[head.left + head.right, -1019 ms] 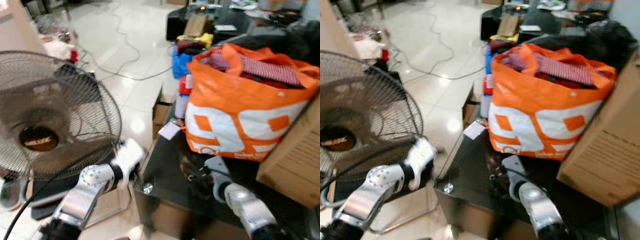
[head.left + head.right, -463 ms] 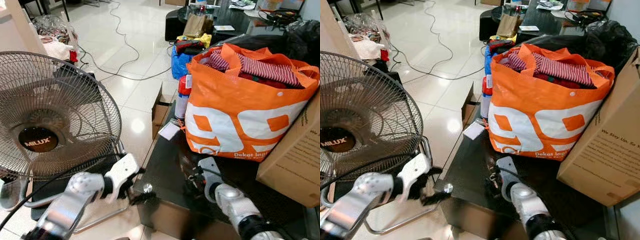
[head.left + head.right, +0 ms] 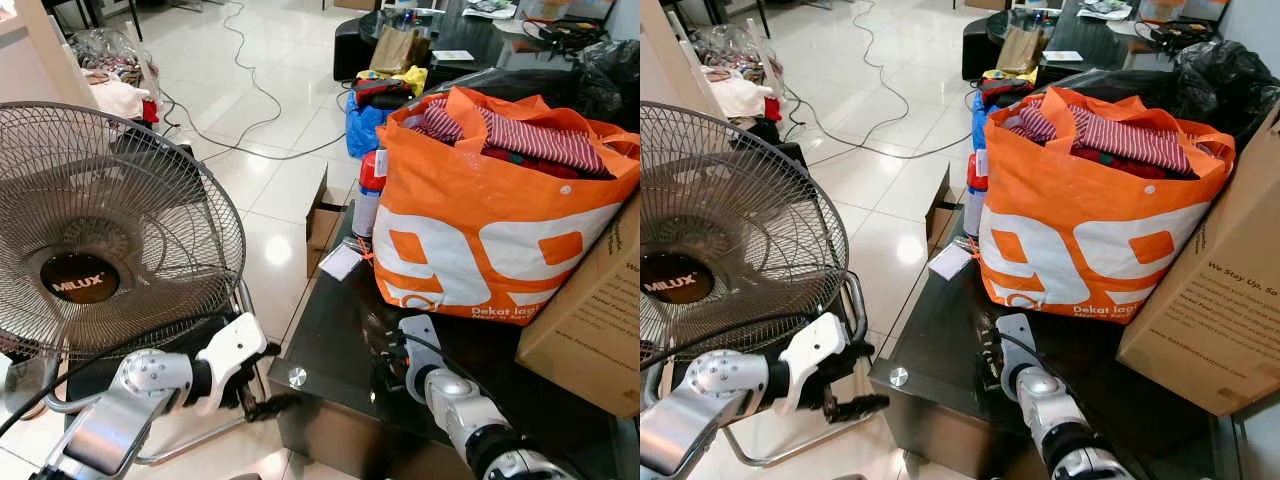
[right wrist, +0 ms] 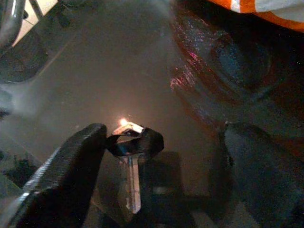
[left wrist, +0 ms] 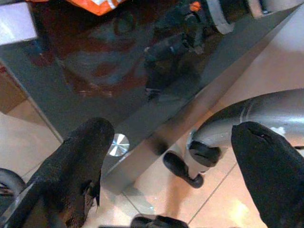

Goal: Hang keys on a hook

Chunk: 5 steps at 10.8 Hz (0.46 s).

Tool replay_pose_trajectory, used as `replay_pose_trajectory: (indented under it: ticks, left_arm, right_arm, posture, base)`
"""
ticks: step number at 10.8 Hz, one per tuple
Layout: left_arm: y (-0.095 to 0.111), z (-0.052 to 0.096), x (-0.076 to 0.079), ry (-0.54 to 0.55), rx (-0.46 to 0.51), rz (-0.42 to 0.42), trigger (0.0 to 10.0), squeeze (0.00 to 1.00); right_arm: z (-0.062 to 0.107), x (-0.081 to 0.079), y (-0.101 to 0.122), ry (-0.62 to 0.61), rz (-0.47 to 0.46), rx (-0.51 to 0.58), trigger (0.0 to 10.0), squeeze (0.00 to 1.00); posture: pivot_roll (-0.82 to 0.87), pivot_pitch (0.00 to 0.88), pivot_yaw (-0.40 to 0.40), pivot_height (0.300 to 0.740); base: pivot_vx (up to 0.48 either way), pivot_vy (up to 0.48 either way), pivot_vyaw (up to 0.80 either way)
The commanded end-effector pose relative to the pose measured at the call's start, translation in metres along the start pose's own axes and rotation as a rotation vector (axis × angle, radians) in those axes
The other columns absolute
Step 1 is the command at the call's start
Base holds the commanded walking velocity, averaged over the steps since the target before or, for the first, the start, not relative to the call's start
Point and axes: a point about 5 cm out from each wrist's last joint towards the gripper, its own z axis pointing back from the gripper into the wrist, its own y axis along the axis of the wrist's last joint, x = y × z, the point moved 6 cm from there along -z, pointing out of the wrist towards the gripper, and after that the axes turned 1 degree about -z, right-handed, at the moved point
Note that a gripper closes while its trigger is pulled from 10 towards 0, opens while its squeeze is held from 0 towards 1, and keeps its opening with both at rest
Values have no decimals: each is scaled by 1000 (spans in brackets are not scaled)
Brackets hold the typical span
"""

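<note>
Silver key (image 4: 132,161) between right hand's fingers (image 4: 66,166)

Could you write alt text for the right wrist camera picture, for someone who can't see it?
A silver key with a dark head lies on a dark glossy table top, between the two open black fingers of the robot's right gripper. An orange bag's edge shows in one corner.

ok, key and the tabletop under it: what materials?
Key: looks like bright metal with a dark, probably plastic head; the blade glints. Tabletop: likely dark glass, glossy, mirroring the orange bag and the open right gripper above the key.
</note>
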Motion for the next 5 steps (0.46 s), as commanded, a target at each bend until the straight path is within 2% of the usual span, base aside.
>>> replay_pose_trajectory:
  ticks: [1,4,5]
  left_arm:
    - [1,3,1,-2,0,-2,10000,0]
    - [2,1,1,-7,-5,34,10000,0]
    - [4,0,0,7,5,33,10000,0]
  right_arm:
    - [0,5,-1,-18,-13,-4,1020,0]
    - [1,9,-7,-19,11,-23,0,0]
    - [2,11,-6,-10,8,-17,0,0]
  posture:
    - [12,0,-16,740]
    - [7,0,-19,740]
    - [7,0,-22,740]
  base:
    - [0,0,0]
    - [0,0,0]
    - [0,0,0]
